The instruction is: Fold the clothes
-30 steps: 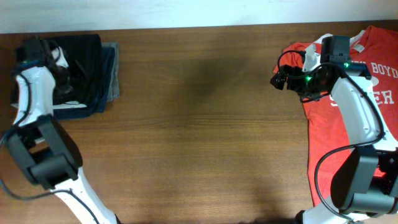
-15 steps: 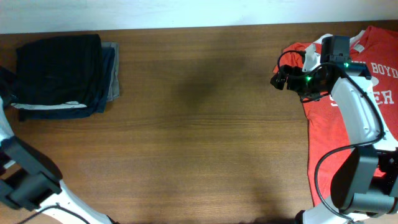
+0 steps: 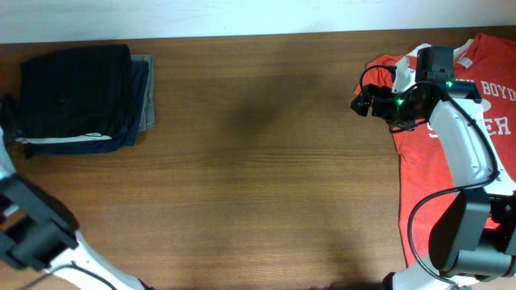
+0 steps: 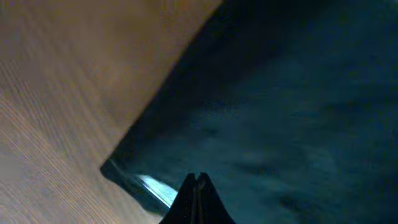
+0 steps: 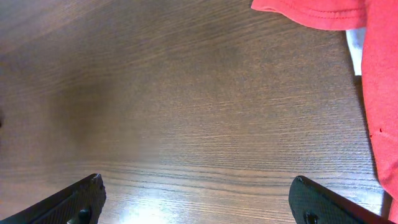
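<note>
Folded black fabric shorts [image 3: 76, 89] at far-left corner of brown wooden table [image 3: 258, 161]. Left gripper [image 4: 195, 180] pinched closed above. Right gripper [image 5: 196, 183] spread wide beside red T-shirt [image 5: 385, 93].

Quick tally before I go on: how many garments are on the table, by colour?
black shorts: 1
navy-blue garment: 1
grey garment: 1
red T-shirt: 1
Total: 4

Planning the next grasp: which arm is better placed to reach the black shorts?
Left. The left arm sits beside the shorts, shut jaws pointing at them; the right arm is far across the table, over the red T-shirt.
</note>
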Tool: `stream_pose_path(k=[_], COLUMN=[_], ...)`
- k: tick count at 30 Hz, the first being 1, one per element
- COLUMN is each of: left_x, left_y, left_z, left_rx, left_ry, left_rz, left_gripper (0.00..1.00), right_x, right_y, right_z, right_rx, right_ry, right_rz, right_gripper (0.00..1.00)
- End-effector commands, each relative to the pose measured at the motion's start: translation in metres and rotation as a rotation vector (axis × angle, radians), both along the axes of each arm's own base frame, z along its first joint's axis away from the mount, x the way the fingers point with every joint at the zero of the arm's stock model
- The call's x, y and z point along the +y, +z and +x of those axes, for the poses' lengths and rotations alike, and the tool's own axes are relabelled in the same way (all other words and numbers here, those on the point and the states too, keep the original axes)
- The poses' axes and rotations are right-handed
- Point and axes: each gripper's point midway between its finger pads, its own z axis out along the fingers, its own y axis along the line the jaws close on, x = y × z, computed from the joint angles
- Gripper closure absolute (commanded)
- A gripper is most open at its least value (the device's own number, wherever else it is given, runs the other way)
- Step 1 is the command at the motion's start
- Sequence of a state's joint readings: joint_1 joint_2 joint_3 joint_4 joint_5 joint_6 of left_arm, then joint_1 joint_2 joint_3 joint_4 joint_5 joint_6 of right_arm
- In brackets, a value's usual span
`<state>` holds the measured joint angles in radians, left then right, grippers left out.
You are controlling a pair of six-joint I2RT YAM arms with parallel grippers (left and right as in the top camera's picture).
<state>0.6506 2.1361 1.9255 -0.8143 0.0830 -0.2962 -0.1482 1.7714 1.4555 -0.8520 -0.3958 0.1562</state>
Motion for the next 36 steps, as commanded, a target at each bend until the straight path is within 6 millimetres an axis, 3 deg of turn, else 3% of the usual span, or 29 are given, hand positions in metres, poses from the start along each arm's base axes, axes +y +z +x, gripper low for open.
stream_pose_path(k=[1,2,4,6,8,9,12,13,31,33,35,36], left_x=[-0.087,-0.128,-0.183,-0.252,-0.294,-0.314,-0.346,-0.35,-0.354,-0.354,-0.354,-0.354], left_y=[0.168,0.184,0.187,0.171,0.155,0.148,0.136,0.134,0.132,0.132,0.132,0.132], left_z=[0.016,0.017,0.021,0.025,0.028,0.03,0.029,0.029,0.026,0.026,0.026,0.026], left_rx=[-0.31,-0.32,-0.3,-0.233,-0.172,-0.141,-0.098,-0.095,-0.082,-0.082,-0.082,-0.082], left_ry=[-0.188,-0.26,-0.368,-0.507,-0.59,-0.647,-0.778,-0.787,-0.798,-0.798,-0.798,-0.798], left_rz=[0.098,0.092,0.065,0.008,0.012,0.045,0.081,0.078,0.073,0.073,0.073,0.073], left_gripper=[0.99,1.0,0.99,0.96,0.87,0.62,0.13,0.01,0.01,0.01,0.01,0.01], right_x=[-0.003,-0.003,-0.003,-0.003,-0.003,-0.003,-0.003,-0.003,-0.002,-0.002,-0.001,-0.001], right_y=[0.0,0.0,0.0,0.0,0.0,0.0,0.0,0.0,0.001,0.012,0.042,0.073], right_z=[0.001,0.001,0.001,0.001,0.001,0.001,0.001,0.001,0.001,0.0,-0.004,-0.01], right_rx=[-0.004,-0.004,-0.004,-0.004,-0.004,-0.004,-0.004,-0.004,-0.006,-0.032,-0.109,-0.186], right_ry=[-0.005,-0.005,-0.005,-0.005,-0.005,-0.005,-0.005,-0.005,-0.003,-0.003,-0.003,-0.004], right_rz=[-0.01,-0.01,-0.01,-0.01,-0.01,-0.01,-0.01,-0.01,-0.01,-0.014,-0.025,-0.037], right_gripper=[0.01,0.02,0.02,0.02,0.02,0.02,0.02,0.02,0.02,0.02,0.02,0.02])
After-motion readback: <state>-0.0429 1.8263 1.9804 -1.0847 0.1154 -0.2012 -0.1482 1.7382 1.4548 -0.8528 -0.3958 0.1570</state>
